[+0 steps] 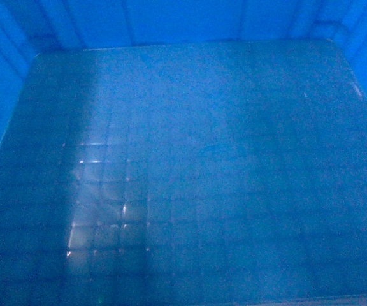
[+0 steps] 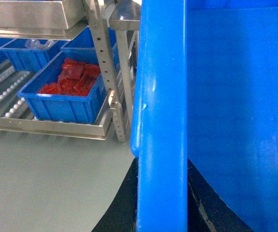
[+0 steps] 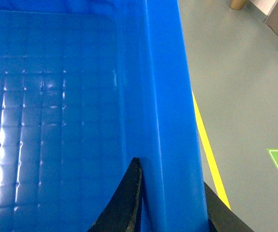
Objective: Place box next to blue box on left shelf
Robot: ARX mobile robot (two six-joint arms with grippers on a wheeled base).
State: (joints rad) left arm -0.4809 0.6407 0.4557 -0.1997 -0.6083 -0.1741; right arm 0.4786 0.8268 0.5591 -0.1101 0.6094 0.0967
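Crate interior fills the head view: the large rectangular blue plastic crate point(image 1: 190, 191) shows its glossy floor with a faint square grid, its side walls rising along the top, left and right edges of the view.

Left gripper point(image 2: 161, 193): its black jaws stand one on each side of the crate's thick rim, closed on it, with one jaw outside the wall and one inside. Right gripper point(image 3: 170, 203): its black jaws likewise straddle the opposite rim wall, one inside the crate and one outside, clamped on it.

The crate is thus held between both arms, off the grey floor point(image 2: 47, 183). In the left wrist view, a metal roller shelf rack point(image 2: 107, 72) stands beyond the crate's left wall. On it rests a smaller blue plastic bin point(image 2: 64, 104) containing red packets point(image 2: 74, 77), with further blue bins point(image 2: 25, 55) behind it. In the right wrist view, a yellow floor line point(image 3: 209, 154) runs beside the crate.
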